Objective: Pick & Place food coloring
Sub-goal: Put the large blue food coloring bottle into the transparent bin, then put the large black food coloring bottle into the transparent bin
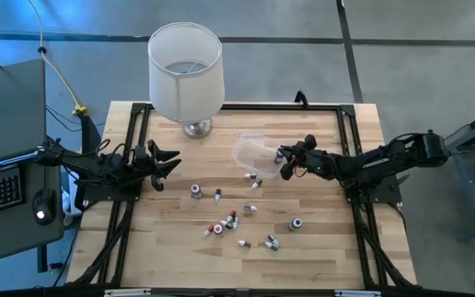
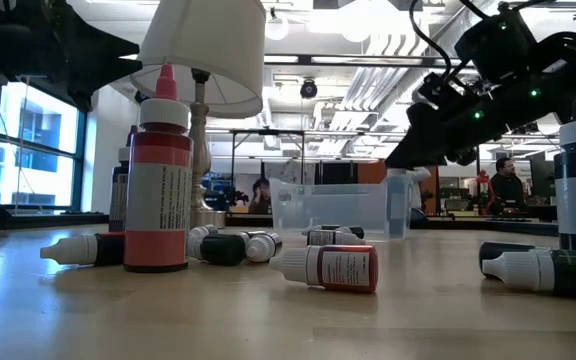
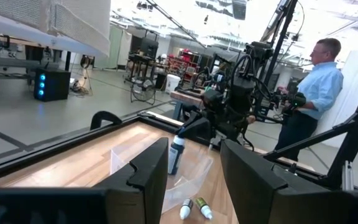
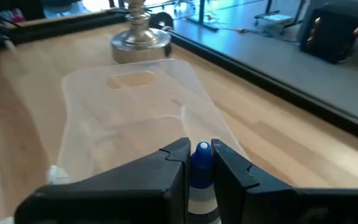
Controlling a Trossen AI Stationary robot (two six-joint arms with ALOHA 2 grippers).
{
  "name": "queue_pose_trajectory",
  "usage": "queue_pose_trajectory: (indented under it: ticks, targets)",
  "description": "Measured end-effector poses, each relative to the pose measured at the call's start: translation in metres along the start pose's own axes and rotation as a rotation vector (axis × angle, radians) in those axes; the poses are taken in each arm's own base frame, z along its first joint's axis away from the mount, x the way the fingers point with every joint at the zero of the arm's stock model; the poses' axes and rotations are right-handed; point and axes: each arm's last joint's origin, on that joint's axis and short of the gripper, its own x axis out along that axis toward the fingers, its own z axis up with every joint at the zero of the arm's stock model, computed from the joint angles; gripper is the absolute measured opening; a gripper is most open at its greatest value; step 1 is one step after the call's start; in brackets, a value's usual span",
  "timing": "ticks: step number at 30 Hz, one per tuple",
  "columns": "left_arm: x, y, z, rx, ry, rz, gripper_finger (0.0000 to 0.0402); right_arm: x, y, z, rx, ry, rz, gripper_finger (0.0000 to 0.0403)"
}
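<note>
Several tiny food coloring bottles (image 1: pixel 232 219) with white pointed caps are scattered over the middle of the wooden table; most lie on their sides. In the low view a red one (image 2: pixel 158 180) stands upright near the camera and another (image 2: pixel 333 268) lies beside it. My right gripper (image 1: pixel 284 161) is at the right edge of the clear plastic tub (image 1: pixel 254 153) and is shut on one bottle (image 4: pixel 201 163). My left gripper (image 1: pixel 170 162) waits open near the table's left side, touching nothing. My right gripper pinches a blue-capped bottle between its two fingertips, by the cap itself. The fingers come from the table's right, slanting down. The bottle stands upright in the hold (image 3: pixel 176 155) by the tub's wall; whether its base touches anything I cannot tell.
A white-shaded lamp (image 1: pixel 185 70) stands on a metal base at the far edge, just left of the tub. Black frame rails (image 1: pixel 349 132) run along the table's sides. Two bottles (image 1: pixel 252 180) lie just in front of the tub. A person (image 3: pixel 319 87) stands in the room beyond.
</note>
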Motion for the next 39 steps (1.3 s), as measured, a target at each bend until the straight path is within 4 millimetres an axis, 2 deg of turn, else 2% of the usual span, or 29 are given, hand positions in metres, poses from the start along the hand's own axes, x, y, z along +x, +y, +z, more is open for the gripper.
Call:
queue_pose_trajectory:
  ticks: [6,10,18,20,22,26,28,30,32,36,39]
  targets:
    - [0.0,0.0,0.0,0.0,0.0,0.0,0.0147,0.0,0.0,0.0,-0.022,-0.003,-0.007,0.0083]
    - [0.0,0.0,0.0,0.001,0.001,0.0,0.0147,0.0,0.0,0.001,-0.034,-0.017,-0.001,0.0091]
    - [0.0,0.0,-0.001,0.005,0.006,0.001,0.0147,-0.01,0.007,0.027,-0.069,-0.226,0.093,0.0102]
    - [0.0,0.0,-0.001,0.008,0.012,0.002,0.0147,-0.018,0.011,0.035,-0.045,-0.269,0.202,0.0107]
    - [0.0,0.0,-0.002,0.012,0.018,0.003,0.0147,-0.029,0.017,0.042,-0.024,-0.3,0.393,0.0109]
    - [0.0,0.0,-0.002,0.012,0.018,0.003,0.0147,-0.055,0.033,0.048,-0.064,-0.314,0.905,0.0106]
    - [0.0,0.0,-0.002,0.012,0.017,0.003,0.0147,-0.07,0.041,0.046,-0.088,-0.27,1.189,0.0103]
    - [0.0,0.0,-0.002,0.012,0.017,0.003,0.0147,-0.082,0.048,0.04,-0.104,-0.195,1.392,0.01]
    - [0.0,0.0,-0.002,0.012,0.017,0.003,0.0147,-0.089,0.056,0.031,-0.15,-0.144,1.441,0.0097]
    - [0.0,0.0,-0.002,0.011,0.017,0.003,0.0147,-0.093,0.065,0.007,-0.289,-0.036,1.302,0.0094]
    - [0.0,0.0,-0.002,0.01,0.017,0.003,0.0147,-0.095,0.068,-0.002,-0.332,0.013,1.249,0.0094]
